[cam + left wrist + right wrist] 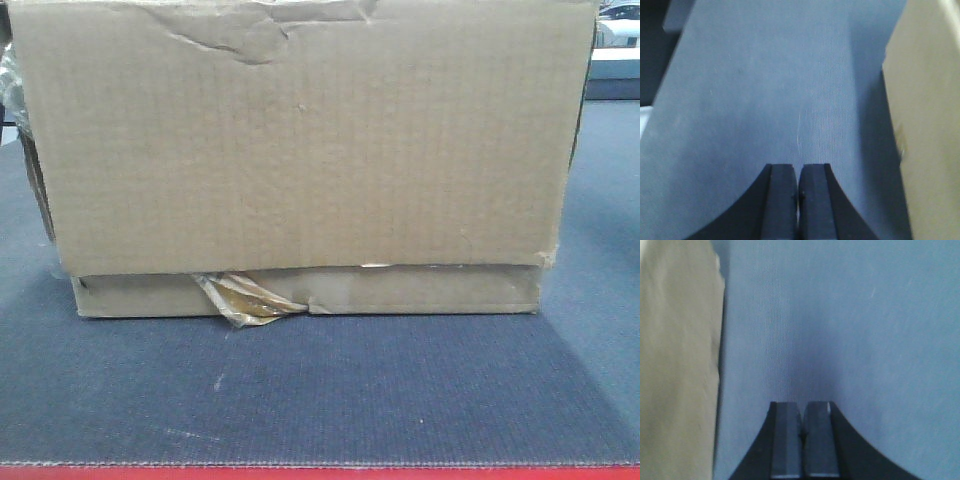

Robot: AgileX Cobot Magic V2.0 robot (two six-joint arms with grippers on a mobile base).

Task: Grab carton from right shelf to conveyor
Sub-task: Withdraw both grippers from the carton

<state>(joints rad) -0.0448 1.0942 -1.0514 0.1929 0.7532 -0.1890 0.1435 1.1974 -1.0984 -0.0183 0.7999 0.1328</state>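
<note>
A large brown cardboard carton (300, 150) fills the front view and rests on a dark blue-grey belt surface (320, 390). Torn tape hangs at its lower front edge (245, 300). My left gripper (798, 167) is shut and empty, hovering over the blue surface with the carton's side (930, 125) to its right, apart from it. My right gripper (803, 405) is shut and empty, with the carton's other side (677, 360) to its left, apart from it. Neither gripper shows in the front view.
A red edge (320, 473) runs along the near side of the blue surface. A white object (620, 40) shows at the far right behind the carton. A dark drop-off lies at the left of the surface (655, 55).
</note>
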